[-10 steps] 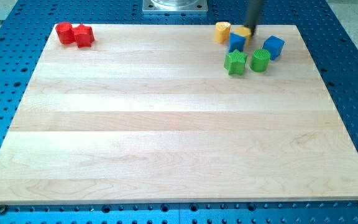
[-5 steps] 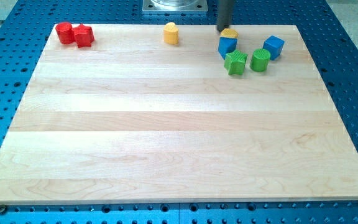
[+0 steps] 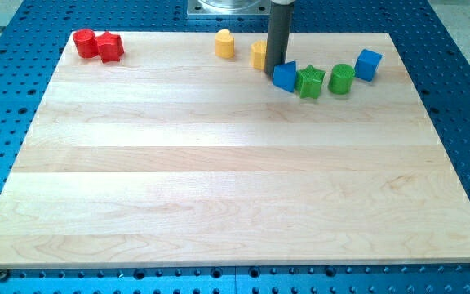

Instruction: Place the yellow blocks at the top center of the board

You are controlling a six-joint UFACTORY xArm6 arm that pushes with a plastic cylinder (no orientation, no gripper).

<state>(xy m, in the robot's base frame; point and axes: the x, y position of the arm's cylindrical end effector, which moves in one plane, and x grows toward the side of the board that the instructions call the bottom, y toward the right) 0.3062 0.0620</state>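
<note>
Okay, I'm looking down on the wooden board (image 3: 219, 180) sitting on the blue perforated desk (image 3: 463, 122). My rod comes down from the top of the frame, just right of centre, and my tip (image 3: 274, 69) is planted on the board near its top edge. This tool is a bare rod, nothing on it that opens or closes, so there is no clamp state to report.

Yellow first. One yellow block (image 3: 224, 43), rounded on top, stands by itself near the top edge, a little left of centre. The second yellow block (image 3: 259, 55) is right against the left side of my rod and partly hidden by it, so I can't quite make out its shape.

Just right of my tip sits a blue block (image 3: 284, 75), close enough that it looks to be touching the rod. Touching that one on its right is a green star-shaped block (image 3: 309, 82), then a green cylinder (image 3: 341, 78) just beside it, and a blue cube (image 3: 368, 64) further right and slightly higher.

Over in the upper left corner, two red blocks (image 3: 98, 44) sit pressed together, well apart from everything else.
</note>
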